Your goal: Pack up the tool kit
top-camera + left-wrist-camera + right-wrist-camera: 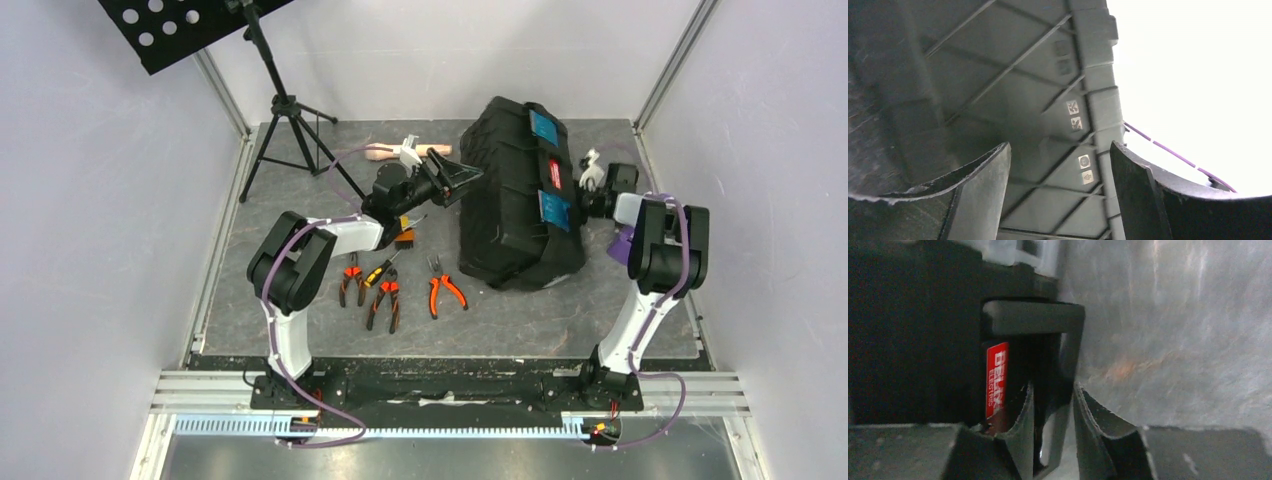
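— Three pliers [385,300] and one screwdriver [382,269], all left of the toolbox [510,215]?
— Yes, flat on the table [530,320], apart from it. One toolbox, tipped on its side, two blue latches [553,208] showing.
— Left gripper [1060,192]?
— Against the toolbox's ribbed underside, jaws spread wide, grasping nothing.
— Right gripper [1053,412]?
— On the toolbox's lid side. Its two fingers [1023,415] straddle one bar of the handle [1033,317], beside the one red label [997,377]. The gap is narrow; whether it is clenched on the bar I cannot tell.
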Tool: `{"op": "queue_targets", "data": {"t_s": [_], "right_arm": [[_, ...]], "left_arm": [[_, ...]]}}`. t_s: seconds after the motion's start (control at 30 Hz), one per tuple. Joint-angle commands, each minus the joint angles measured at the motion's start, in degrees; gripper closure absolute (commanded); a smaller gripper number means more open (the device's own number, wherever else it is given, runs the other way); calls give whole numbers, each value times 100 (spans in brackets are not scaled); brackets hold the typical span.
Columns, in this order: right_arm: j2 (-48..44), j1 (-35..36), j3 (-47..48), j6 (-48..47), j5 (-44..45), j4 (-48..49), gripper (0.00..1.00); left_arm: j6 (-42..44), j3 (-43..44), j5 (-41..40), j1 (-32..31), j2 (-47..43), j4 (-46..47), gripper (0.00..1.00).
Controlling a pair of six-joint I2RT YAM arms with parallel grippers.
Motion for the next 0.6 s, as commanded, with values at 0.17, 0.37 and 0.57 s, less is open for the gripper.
{"op": "queue_targets", "data": {"t_s": [0.17, 0.37, 0.57], "right_arm": [[-35, 572, -1091, -854, 1028, -2323, 73], [-531, 566, -1084, -730, 1235, -2325, 73], [-1109, 485, -1005, -516, 1492, -2192, 72]], "left_arm": [[-99, 266, 227, -394, 260, 17, 24], [-366, -175, 222, -586, 82, 312, 25], [-238, -731, 14, -782, -359, 174, 25]]}}
